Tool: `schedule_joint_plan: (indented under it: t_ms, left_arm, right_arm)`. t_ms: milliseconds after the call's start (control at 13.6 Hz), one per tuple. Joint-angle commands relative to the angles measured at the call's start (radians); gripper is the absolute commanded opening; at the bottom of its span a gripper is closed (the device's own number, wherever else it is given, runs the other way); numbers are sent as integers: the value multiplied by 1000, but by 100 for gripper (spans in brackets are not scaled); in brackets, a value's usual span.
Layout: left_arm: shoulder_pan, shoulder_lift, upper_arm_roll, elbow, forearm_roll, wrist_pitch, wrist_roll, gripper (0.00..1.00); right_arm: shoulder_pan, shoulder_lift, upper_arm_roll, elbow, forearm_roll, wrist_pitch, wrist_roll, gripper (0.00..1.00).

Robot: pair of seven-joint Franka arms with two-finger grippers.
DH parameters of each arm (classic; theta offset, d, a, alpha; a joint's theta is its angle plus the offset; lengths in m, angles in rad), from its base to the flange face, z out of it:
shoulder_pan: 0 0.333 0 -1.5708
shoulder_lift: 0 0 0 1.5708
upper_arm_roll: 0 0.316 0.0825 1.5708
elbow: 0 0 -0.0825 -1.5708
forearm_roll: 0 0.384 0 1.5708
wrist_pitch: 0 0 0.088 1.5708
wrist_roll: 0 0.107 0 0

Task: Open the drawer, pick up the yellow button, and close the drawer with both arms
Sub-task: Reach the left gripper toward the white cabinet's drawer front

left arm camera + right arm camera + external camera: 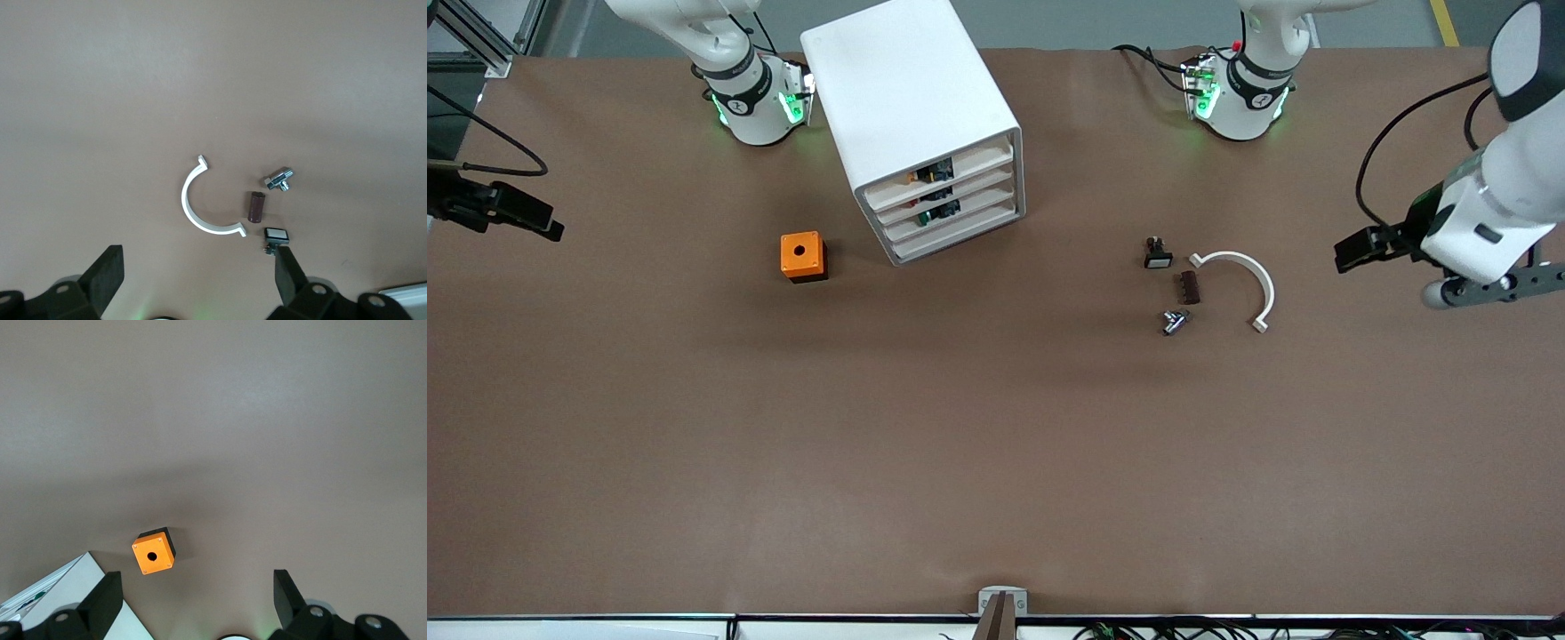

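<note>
The white cabinet (911,98) stands near the robots' bases, and its corner shows in the right wrist view (47,593). Its uppermost drawer (960,164) sits flush and shut. Small orange and black parts (925,174) show through the drawer's gap; I cannot make out the button among them. My left gripper (1356,252) (198,260) is open and empty, up in the air at the left arm's end of the table. My right gripper (538,224) (197,581) is open and empty, up in the air at the right arm's end.
An orange cube box with a hole (803,256) (153,553) lies beside the cabinet. A white curved clamp (1249,276) (193,210), a brown part (1189,287), a metal fitting (1175,321) and a black part with a white face (1158,255) lie toward the left arm's end.
</note>
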State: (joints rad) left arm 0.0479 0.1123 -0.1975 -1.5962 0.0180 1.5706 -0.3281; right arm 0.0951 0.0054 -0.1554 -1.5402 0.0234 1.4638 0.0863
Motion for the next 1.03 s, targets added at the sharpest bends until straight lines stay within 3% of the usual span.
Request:
schedule_joint_plan:
  t_ms: [0, 587, 807, 954]
  left_arm:
    - [-55, 65, -13, 28, -24, -6, -186, 100]
    - [-276, 172, -13, 27, -298, -15, -763, 100]
    - [-368, 197, -13, 28, -407, -41, -1065, 100]
    - [-414, 207, -13, 27, -426, -58, -1234, 100]
  right_arm:
    - [0, -25, 5, -23, -16, 3, 15, 100]
    - [-5, -15, 4, -3, -14, 6, -7, 100]
    - [3, -7, 5, -5, -14, -8, -3, 100]
    - [20, -7, 5, -5, -17, -31, 6, 100]
